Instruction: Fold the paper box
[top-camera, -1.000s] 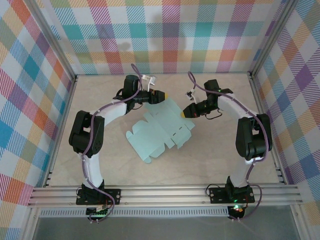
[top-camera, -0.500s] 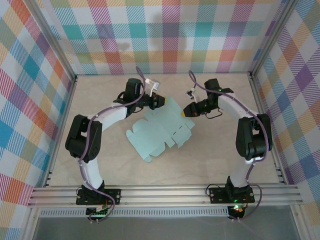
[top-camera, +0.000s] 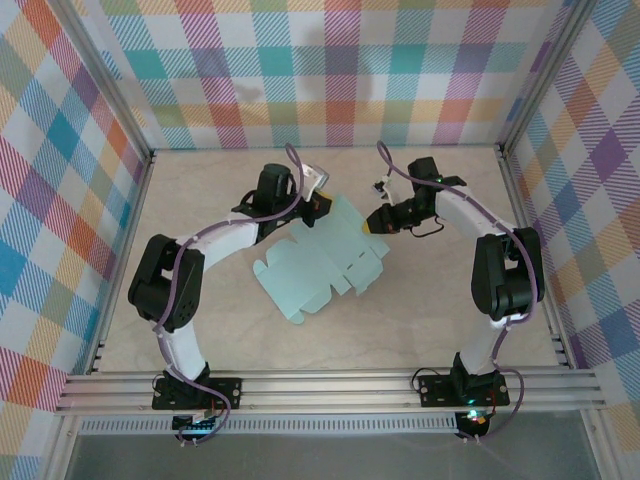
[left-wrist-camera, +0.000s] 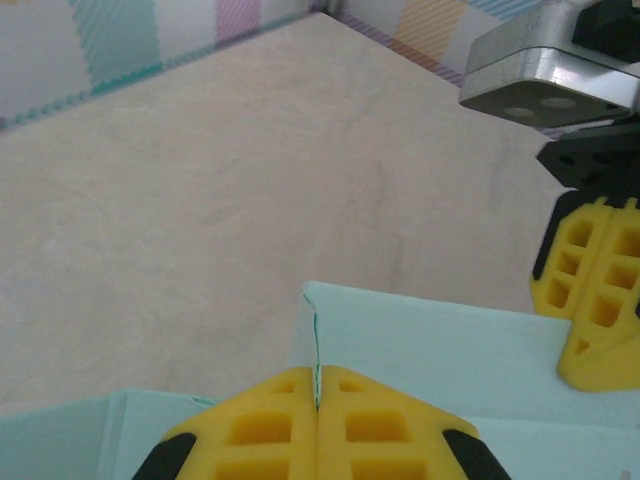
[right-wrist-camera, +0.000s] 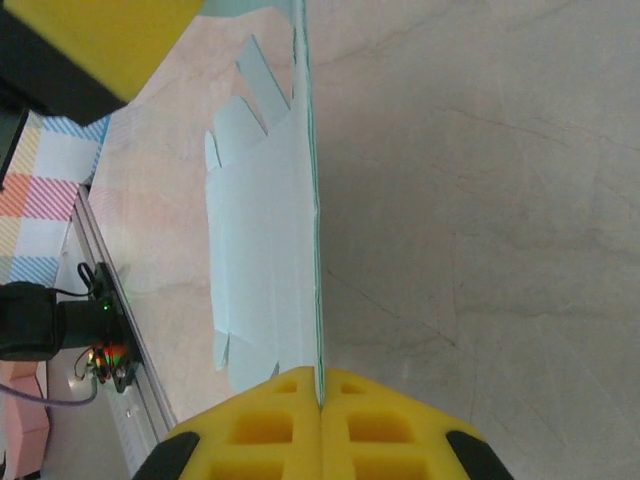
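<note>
The paper box (top-camera: 318, 272) is not yet a container: it lies as a flat, pale mint-green die-cut sheet with flaps and tabs spread out, and its panels hold nothing. Its far panel sits between the two hands, and the rest of the sheet fans out from them toward the arm bases. The left hand (top-camera: 318, 207) is closed tight on the far-left edge of the sheet; in its wrist view the thin card runs straight into the seam where its two yellow tips meet. The right hand (top-camera: 372, 226) is likewise clamped shut on the far-right edge, and in its own wrist view the card appears edge-on, running away from the pinch with the cut tabs off to the left of it. The two hands are near each other across that far panel, apart and not touching. Under the sheet is a pale beige, faintly marbled worktop (top-camera: 450, 320). Walls (top-camera: 350, 70) of bright pastel plaid close it in on three sides, and a ribbed aluminium rail (top-camera: 330, 385) runs along the near edge behind both hands.
</note>
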